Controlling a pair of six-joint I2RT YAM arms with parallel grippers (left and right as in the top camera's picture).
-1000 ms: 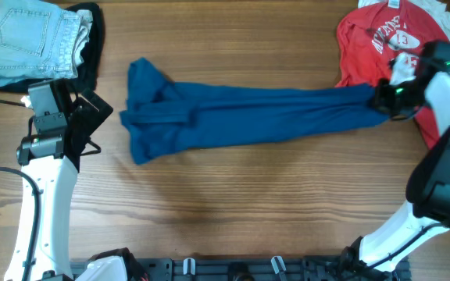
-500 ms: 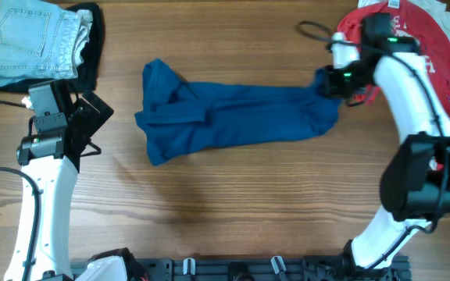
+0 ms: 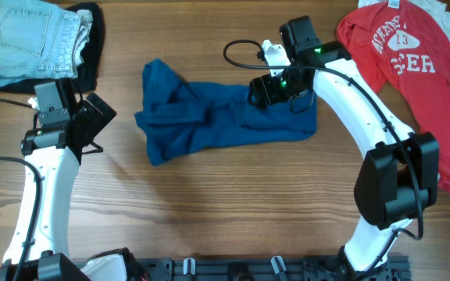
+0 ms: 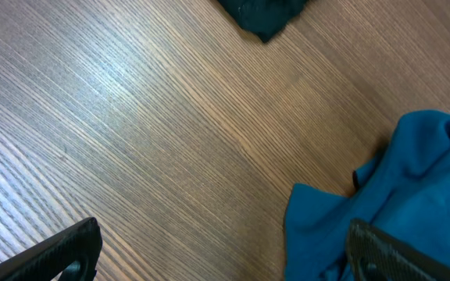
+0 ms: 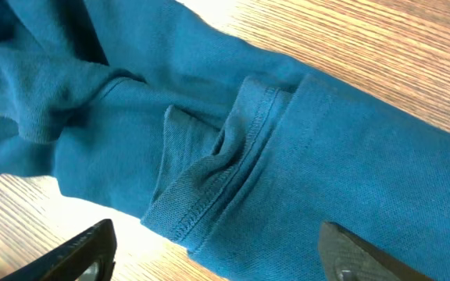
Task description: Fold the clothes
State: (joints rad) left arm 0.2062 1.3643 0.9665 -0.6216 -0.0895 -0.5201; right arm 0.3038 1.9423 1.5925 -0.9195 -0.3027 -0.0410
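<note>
The large dark blue soft fabric shirt (image 3: 217,117) lies in the middle of the brown wood-grain table (image 3: 209,211); its long axis runs left to right across the overhead view, nearly level; the wider, bunched and rumpled end points toward the left arm, and the narrower end points toward the right arm, where the cloth looks doubled over itself with a straight edge at the far right.

The right black two-finger gripper (image 3: 262,90) is over that right part of the shirt; in the right wrist view its fingers (image 5: 84,250) stand spread wide, one at each lower corner, with a stitched, puckered hem (image 5: 225,156) lying between and below them; they pinch nothing.

The left black two-finger gripper (image 3: 92,125) sits to the left of the shirt, apart from it; in the left wrist view its fingers (image 4: 61,250) are likewise spread, over bare wood, with the shirt's bunched edge (image 4: 397,187) near the right-hand finger.

The red cotton T-shirt with white lettering and "13" (image 3: 405,58) lies spread at the far right corner, well apart from the blue shirt; the folded pale denim jeans (image 3: 30,39) rest at the far left corner on a folded black garment (image 3: 91,43).
</note>
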